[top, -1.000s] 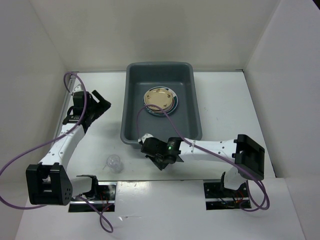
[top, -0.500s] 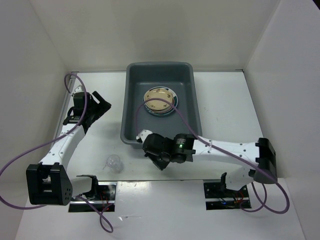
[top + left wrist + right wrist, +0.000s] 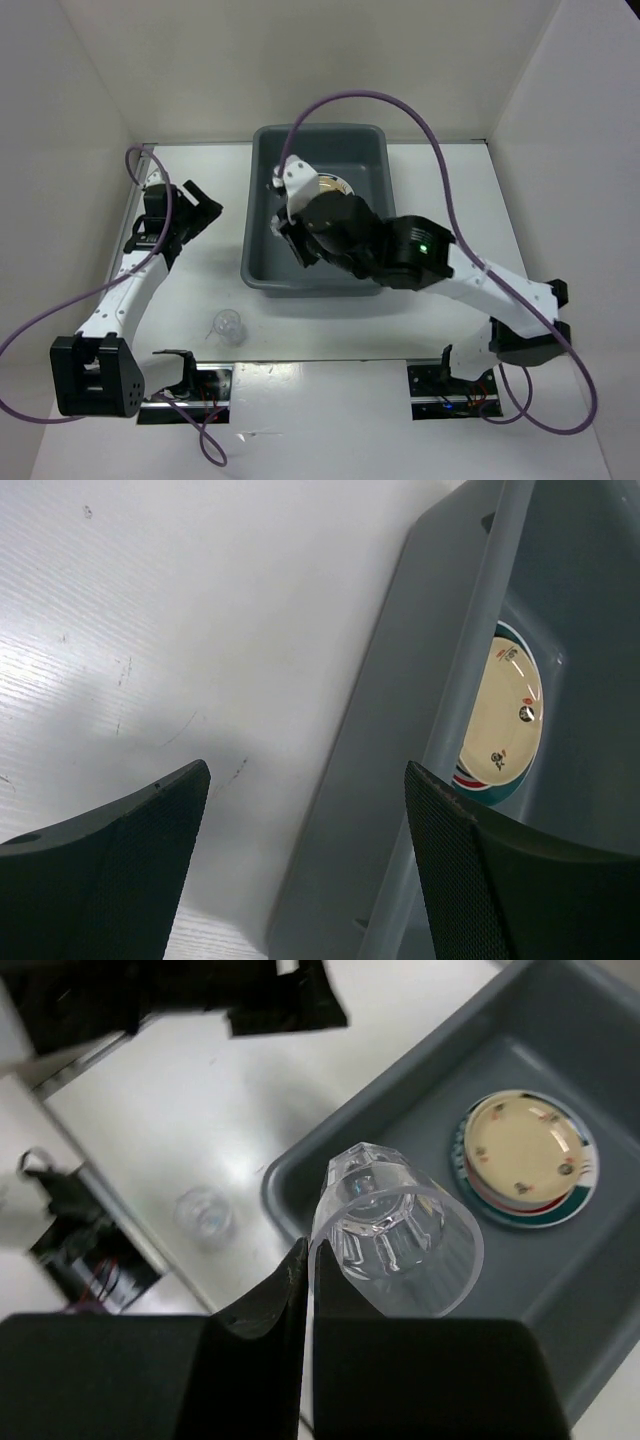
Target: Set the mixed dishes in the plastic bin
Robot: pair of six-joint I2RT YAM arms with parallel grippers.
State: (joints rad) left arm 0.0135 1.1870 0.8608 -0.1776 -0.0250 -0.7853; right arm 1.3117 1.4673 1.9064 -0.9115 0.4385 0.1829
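Note:
The plastic bin [image 3: 392, 215] is a dark grey tub at the middle back of the table. A stack of plates [image 3: 528, 1157], tan-yellow on top of green-rimmed white, lies on its floor. In the top view my right arm partly hides the plates [image 3: 343, 186]. My right gripper [image 3: 308, 1260] hangs above the bin's left half, shut on the rim of a clear plastic cup [image 3: 392, 1230] that tilts mouth towards the camera. Another clear cup [image 3: 228, 325] rests on the table near the front left. My left gripper [image 3: 200, 205] stands open and holds nothing, left of the bin [image 3: 390, 780].
White walls enclose the table on the left, back and right. Purple cables [image 3: 420, 120] loop above the bin and along the left arm. The arm bases and their mounting plates [image 3: 190, 385] sit at the near edge.
My right arm has lifted from the table by the bin's near left corner and swung up over the bin, carrying the clear cup. The left arm has stayed still.

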